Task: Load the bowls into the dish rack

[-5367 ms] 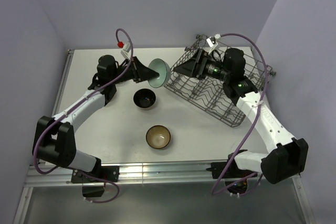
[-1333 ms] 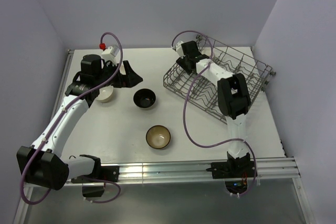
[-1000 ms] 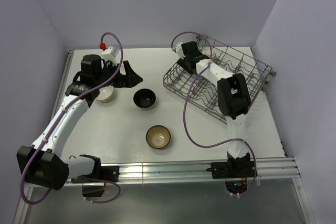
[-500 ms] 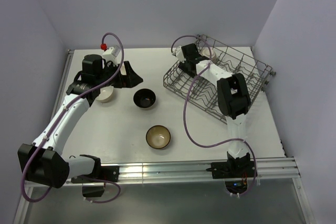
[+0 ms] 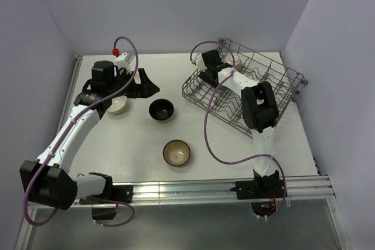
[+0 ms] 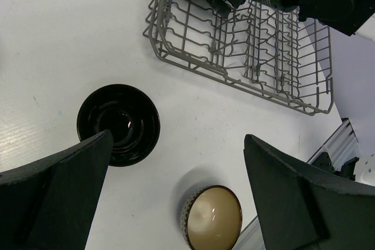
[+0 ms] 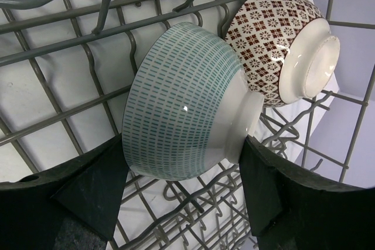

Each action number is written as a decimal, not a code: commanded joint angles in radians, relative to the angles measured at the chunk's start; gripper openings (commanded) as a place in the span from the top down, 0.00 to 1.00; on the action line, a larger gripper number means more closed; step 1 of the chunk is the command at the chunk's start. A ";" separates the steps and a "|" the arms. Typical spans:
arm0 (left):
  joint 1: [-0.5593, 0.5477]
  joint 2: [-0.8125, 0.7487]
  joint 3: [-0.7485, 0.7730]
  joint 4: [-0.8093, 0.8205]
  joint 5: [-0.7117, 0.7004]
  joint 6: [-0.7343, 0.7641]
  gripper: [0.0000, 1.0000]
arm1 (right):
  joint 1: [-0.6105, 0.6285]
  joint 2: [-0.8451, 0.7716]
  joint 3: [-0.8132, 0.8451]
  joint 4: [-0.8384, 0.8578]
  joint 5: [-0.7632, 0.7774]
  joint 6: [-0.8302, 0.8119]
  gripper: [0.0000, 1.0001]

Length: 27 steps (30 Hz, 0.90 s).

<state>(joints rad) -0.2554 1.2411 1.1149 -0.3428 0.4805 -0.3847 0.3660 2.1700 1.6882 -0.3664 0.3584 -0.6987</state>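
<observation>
Right gripper (image 5: 206,69) pinching a bowl inside the dish rack (image 5: 261,118); left gripper (image 5: 146,84) spread wide above the table (image 5: 129,144).

Top view: the left gripper hangs just beside the cream bowl (image 5: 119,106); the black bowl (image 5: 161,110) and the brown bowl (image 5: 176,153) stand upright on the table, apart from each other and outside the rack; the right gripper is at the rack's far left corner. Left wrist view: the fingers (image 6: 53,203) stand far apart with nothing between them; the black and brown bowls lie below, the rack beyond. Right wrist view: the fingers (image 7: 88,194) press the pale teal bowl (image 7: 181,103) at rim side and foot side; it lies on its side among the tines, just beside the lattice-patterned bowl (image 7: 269,33), also on its side.
</observation>
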 commanded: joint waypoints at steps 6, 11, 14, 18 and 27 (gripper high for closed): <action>0.004 -0.003 0.028 -0.016 0.001 0.038 0.01 | -0.007 0.016 0.039 -0.012 0.059 -0.004 0.11; 0.004 0.001 0.043 -0.047 -0.002 0.061 0.01 | -0.001 0.008 0.034 -0.014 0.057 -0.005 0.00; 0.004 -0.006 0.045 -0.056 -0.006 0.069 0.00 | -0.001 0.011 0.039 -0.012 0.060 -0.005 0.00; 0.004 -0.017 0.040 -0.061 -0.008 0.073 0.00 | -0.002 0.021 0.062 -0.043 0.042 -0.001 0.00; 0.004 -0.019 0.039 -0.062 -0.005 0.081 0.00 | 0.007 0.011 0.065 -0.106 -0.041 0.008 0.00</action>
<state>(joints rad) -0.2554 1.2411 1.1152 -0.4110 0.4732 -0.3260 0.3695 2.1834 1.7084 -0.4599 0.3351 -0.7006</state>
